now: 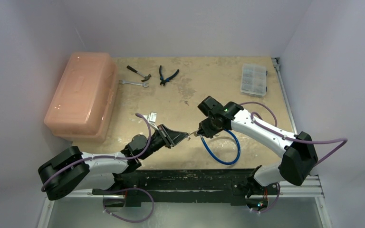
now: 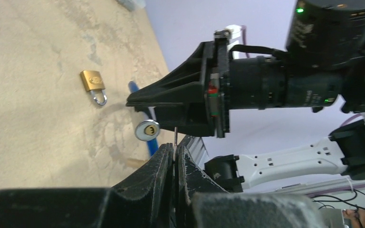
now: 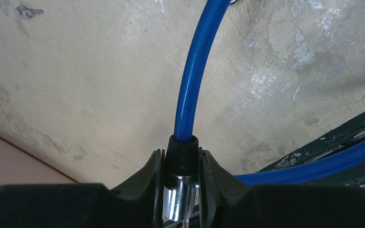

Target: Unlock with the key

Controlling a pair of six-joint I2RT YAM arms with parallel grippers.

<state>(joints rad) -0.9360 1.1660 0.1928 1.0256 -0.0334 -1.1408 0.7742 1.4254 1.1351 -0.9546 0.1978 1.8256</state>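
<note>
silvery key barely shows, seemingly pinched edge-on in left gripper.

Setting: robotics lab test cell

Enclosure: plain white walls close in a worn, stained beige tabletop on its far, left and right edges

Fixtures: two white-and-black robot arms, the left arm and the right arm, bolted to a black mounting rail along the near edge; purple cables loop from both

Props laid out for handling trials: hammer, wrench and pliers near the far edge; clear compartment box at the far right corner; large pink plastic bin along the left edge
</note>
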